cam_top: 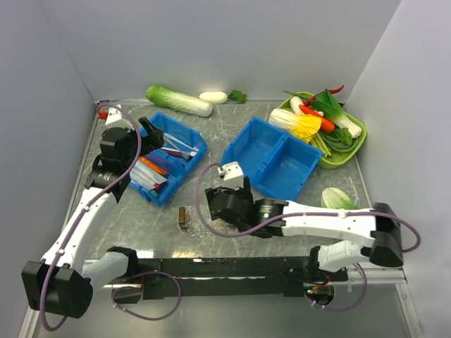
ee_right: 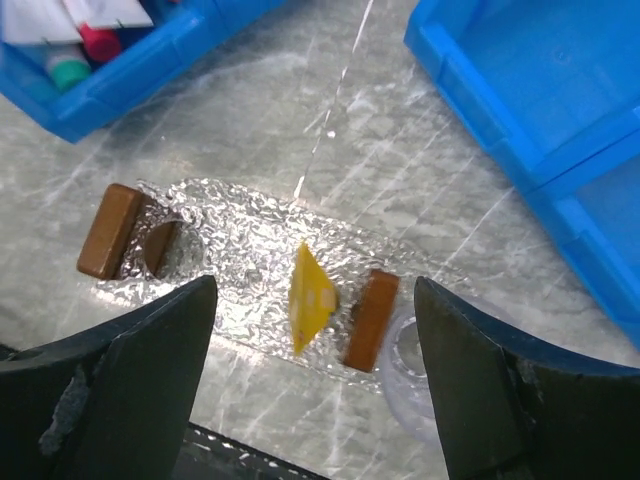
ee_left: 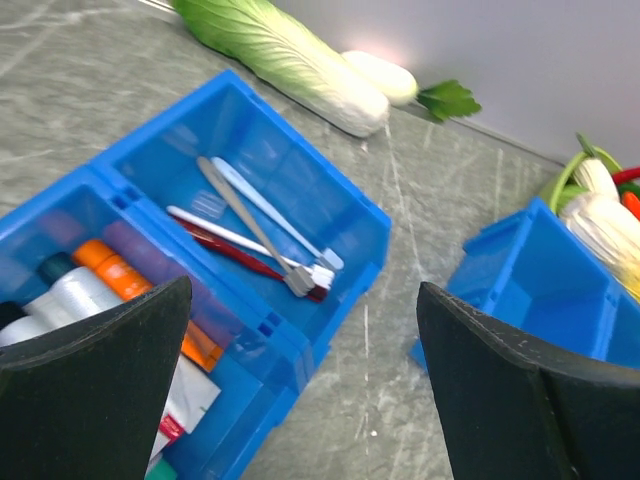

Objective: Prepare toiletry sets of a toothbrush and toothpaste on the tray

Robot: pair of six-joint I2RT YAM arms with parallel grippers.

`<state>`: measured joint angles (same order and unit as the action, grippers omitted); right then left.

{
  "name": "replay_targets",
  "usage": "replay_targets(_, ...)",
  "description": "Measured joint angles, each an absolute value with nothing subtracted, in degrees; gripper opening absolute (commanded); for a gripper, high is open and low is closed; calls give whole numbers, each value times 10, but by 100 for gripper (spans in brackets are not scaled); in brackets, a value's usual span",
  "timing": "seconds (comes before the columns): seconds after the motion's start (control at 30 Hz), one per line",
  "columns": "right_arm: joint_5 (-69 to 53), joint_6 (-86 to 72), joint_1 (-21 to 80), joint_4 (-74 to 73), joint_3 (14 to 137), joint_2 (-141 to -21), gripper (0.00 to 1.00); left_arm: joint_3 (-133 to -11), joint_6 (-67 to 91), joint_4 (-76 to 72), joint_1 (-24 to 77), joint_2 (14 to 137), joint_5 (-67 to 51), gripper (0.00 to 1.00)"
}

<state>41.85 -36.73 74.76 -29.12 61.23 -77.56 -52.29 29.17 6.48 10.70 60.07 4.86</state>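
Observation:
The clear bumpy tray point(ee_right: 240, 240) with brown handles lies near the table's front edge, mostly hidden under my right gripper point(cam_top: 220, 204) in the top view. A yellow toothpaste tube point(ee_right: 308, 285) rests on it, tilted. My right gripper point(ee_right: 312, 330) hangs open just above the tube, touching nothing. Several toothbrushes point(ee_left: 255, 235) lie in the far compartment of the left blue bin point(ee_left: 350, 215). Coloured tubes point(ee_left: 100, 290) fill its near compartment. My left gripper point(ee_left: 305, 400) is open and empty over the bin, and shows in the top view too point(cam_top: 151, 132).
An empty two-part blue bin point(cam_top: 271, 156) stands right of centre. A green tray of vegetables point(cam_top: 356, 141) sits at the back right. A napa cabbage point(cam_top: 177, 100) and a white radish point(cam_top: 213, 97) lie along the back wall. A cabbage piece point(cam_top: 337, 198) lies beside my right arm.

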Motion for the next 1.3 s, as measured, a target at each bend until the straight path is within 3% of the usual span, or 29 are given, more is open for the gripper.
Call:
replay_targets(0.17, 404, -344, 721, -256, 576, -678, 79, -518, 303, 94, 107, 584, 100, 99)
replay_targets(0.23, 396, -339, 701, -244, 559, -636, 75, -518, 319, 117, 107, 583, 126, 95)
replay_targets(0.57, 341, -334, 604, -241, 460, -483, 64, -491, 399, 159, 107, 629, 175, 58)
replay_targets(0.67, 330, -333, 589, -245, 437, -450, 62, -480, 427, 155, 107, 683, 167, 54)
replay_targets(1.3, 298, -322, 538, -248, 362, -362, 59, -464, 495, 126, 111, 828, 139, 45)
